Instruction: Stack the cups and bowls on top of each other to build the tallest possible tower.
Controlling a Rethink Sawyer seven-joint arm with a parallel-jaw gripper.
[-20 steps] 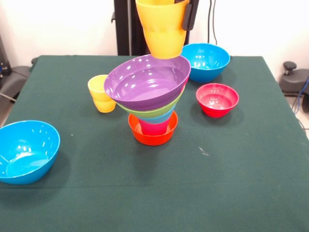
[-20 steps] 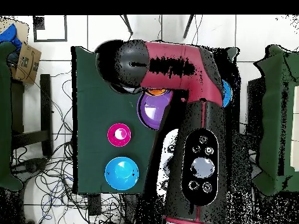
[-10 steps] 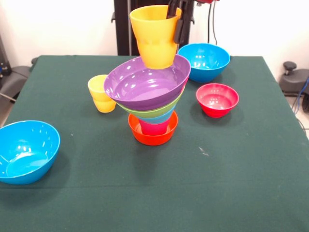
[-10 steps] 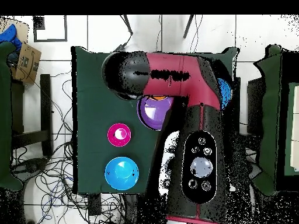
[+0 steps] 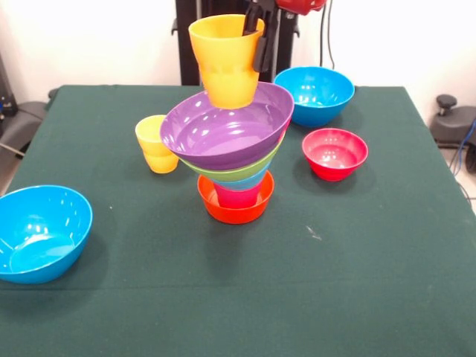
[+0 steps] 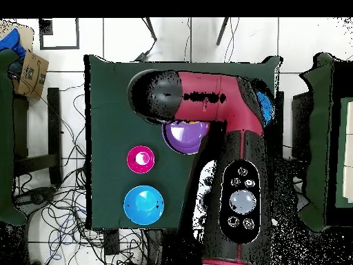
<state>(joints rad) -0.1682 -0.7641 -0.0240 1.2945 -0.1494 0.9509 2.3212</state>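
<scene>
Since 1 s ago the orange cup (image 5: 224, 59) has come down and shifted left in the front view, now low over the purple bowl (image 5: 227, 126), bottom apparently not seated. The hand (image 5: 255, 37) pinches the cup's rim, 1 finger inside, 1 outside. The tower (image 5: 235, 160) is unchanged: orange bowl (image 5: 235, 207) as base on the desk (image 5: 297, 282), red-pink cup, light blue and lime green bowls, purple on top. Left loose: yellow cup (image 5: 156, 143), red bowl (image 5: 335, 153), 2 blue bowls (image 5: 41, 232) (image 5: 315, 94). Roughly halfway, I judge. Overhead, the arm (image 6: 207, 96) covers most of the tower.
</scene>
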